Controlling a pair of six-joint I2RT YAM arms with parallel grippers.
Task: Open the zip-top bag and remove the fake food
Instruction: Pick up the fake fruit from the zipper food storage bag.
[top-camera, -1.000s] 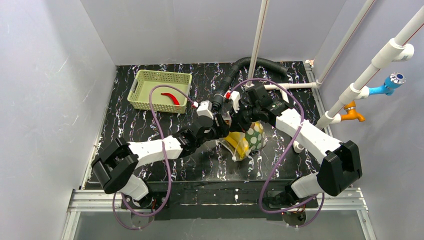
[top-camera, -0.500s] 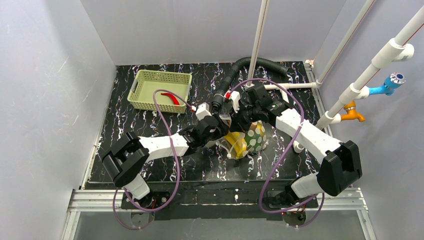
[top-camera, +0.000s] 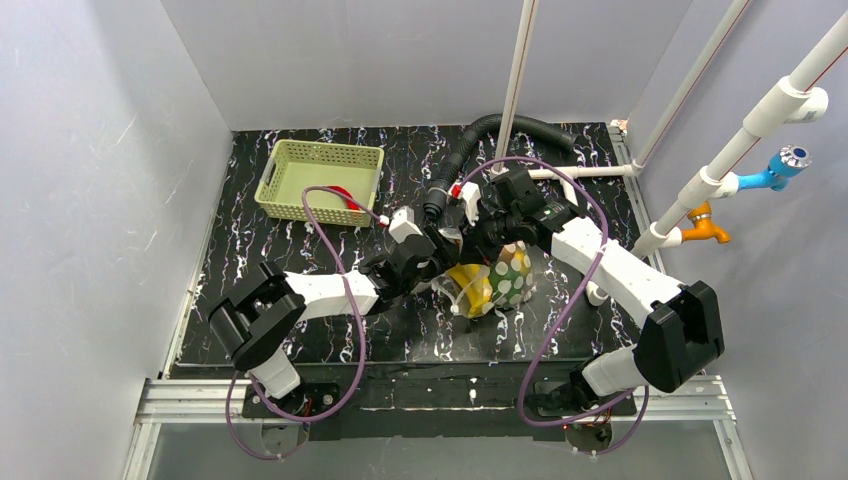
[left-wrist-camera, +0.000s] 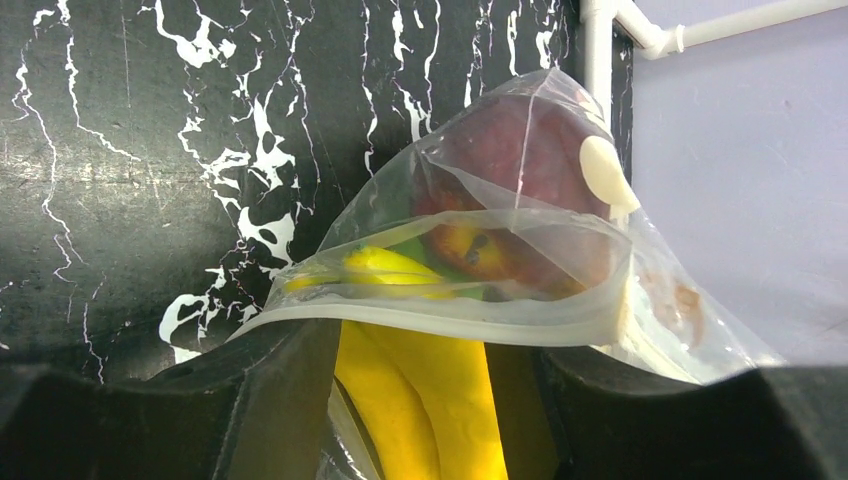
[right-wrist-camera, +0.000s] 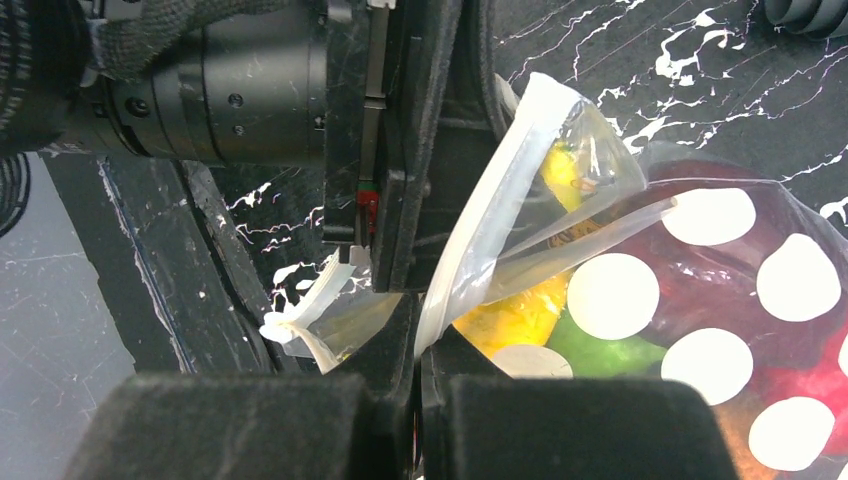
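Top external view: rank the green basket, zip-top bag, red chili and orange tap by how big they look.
1. green basket
2. zip-top bag, bunched up
3. orange tap and red chili look about alike; a purple cable hides part of the chili, so I won't rank them.

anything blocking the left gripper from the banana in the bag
Nothing visible. The banana sticks out past the zip-top bag rim, bare between the open fingers of the left gripper. The right gripper pinches one bag lip, holding the mouth open.
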